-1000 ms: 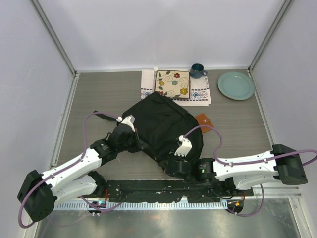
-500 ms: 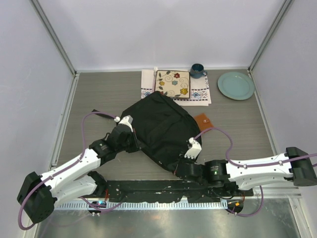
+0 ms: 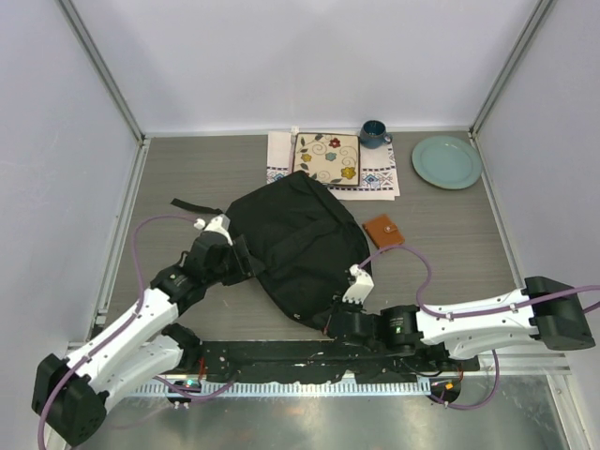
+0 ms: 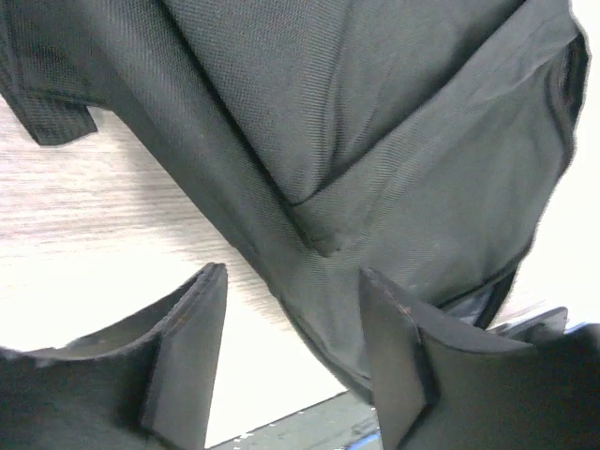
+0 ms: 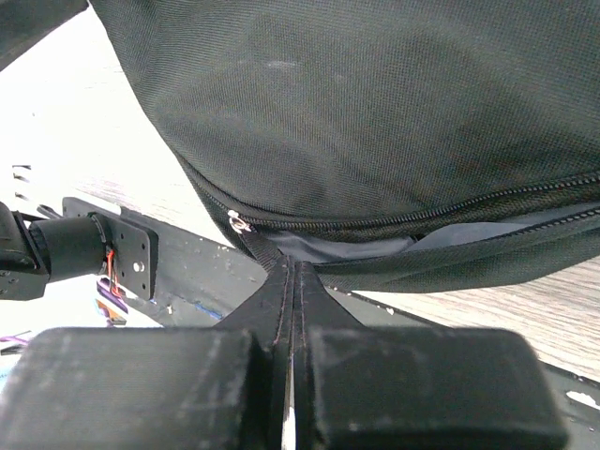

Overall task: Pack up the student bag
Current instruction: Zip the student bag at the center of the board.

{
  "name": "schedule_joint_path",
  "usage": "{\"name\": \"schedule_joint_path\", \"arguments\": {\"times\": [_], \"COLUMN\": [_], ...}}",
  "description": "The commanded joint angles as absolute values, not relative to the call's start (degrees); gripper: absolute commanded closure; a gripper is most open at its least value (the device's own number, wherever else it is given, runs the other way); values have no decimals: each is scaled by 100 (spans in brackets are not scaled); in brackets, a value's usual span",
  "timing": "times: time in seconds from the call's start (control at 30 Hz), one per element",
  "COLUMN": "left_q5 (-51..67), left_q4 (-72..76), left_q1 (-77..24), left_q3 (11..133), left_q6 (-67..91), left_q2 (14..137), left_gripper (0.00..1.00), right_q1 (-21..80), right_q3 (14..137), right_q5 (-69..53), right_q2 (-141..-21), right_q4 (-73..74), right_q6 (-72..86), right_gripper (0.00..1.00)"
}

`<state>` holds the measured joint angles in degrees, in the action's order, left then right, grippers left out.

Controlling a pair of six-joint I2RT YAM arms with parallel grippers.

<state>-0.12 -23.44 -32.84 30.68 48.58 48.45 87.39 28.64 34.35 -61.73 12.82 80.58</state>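
Note:
The student bag (image 3: 295, 242), a large black backpack, lies in the middle of the table. In the right wrist view its zip (image 5: 422, 214) stands partly undone, showing grey lining (image 5: 347, 247). My right gripper (image 3: 330, 317) is at the bag's near edge, shut on a fold of the black fabric just below the zip. My left gripper (image 3: 240, 260) sits at the bag's left side with its jaws open. The bag's fabric (image 4: 375, 159) passes between and beyond the two fingers (image 4: 187, 347), and neither one pinches it.
A loose black strap (image 3: 192, 207) trails off the bag to the left. A brown wallet (image 3: 382, 230) lies just right of the bag. At the back are a floral square plate (image 3: 327, 157) on a patterned cloth (image 3: 377, 178), a blue mug (image 3: 373, 133) and a teal plate (image 3: 446, 161).
My left gripper has opened, let go of the bag's left side and drawn back to the left. The bag has shifted left, uncovering the wallet. The right gripper stays shut on the bag's fabric edge.

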Motion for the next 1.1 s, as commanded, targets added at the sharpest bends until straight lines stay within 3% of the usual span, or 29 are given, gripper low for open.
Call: {"name": "schedule_joint_path", "arguments": {"times": [0.0,0.03,0.13,0.27,0.47,0.63,0.8,0.87,0.9,0.97,1.0,1.07], "left_q5": [307,395,579,966,572,-147,-570,-808,-852,-905,-914,-975], "left_q4": [-2469,-2505,-2627,-2593,-2584,-2392,-1374,-1179,-1030,-932,-879,-879], "left_q1": [-3243,-3243,-3252,-3331,-3910,-4569,-5271,-5440,-5527,-5555,-5563,-5563], "left_q3": [2945,2823,2568,2154,1723,1670,1696,1775,1854,1898,1916,1899], "left_q6": [5053,5236,5614,6300,7240,7593,7813,7770,7735,7629,7603,7532], "left_q2": [4255,4150,3649,3095,2400,2460,3329,3681,3978,4209,4410,4508], "left_gripper": [30,24,18,17,17,18,21,26,39,53,68,85], "right_q1": [8789,8772,8780,8763,8701,8666,8631,8622,8622,8605,8596,8561], "right_q3": [3147,3129,3067,2971,2751,2681,2698,2698,2698,2698,2690,2672], "right_q5": [3559,3577,3612,3621,3665,3665,3577,3560,3560,3542,3525,3498], "right_q2": [-6311,-6276,-6153,-5977,-5696,-5590,-5599,-5564,-5546,-5537,-5528,-5528], "right_q4": [809,782,694,721,791,800,809,878,896,931,940,984], "right_q6": [7814,7787,7708,7673,7708,7708,7664,7673,7664,7655,7655,7664], "right_gripper": [100,100,100,100,100,100,100,100,100,100,100,100]}}
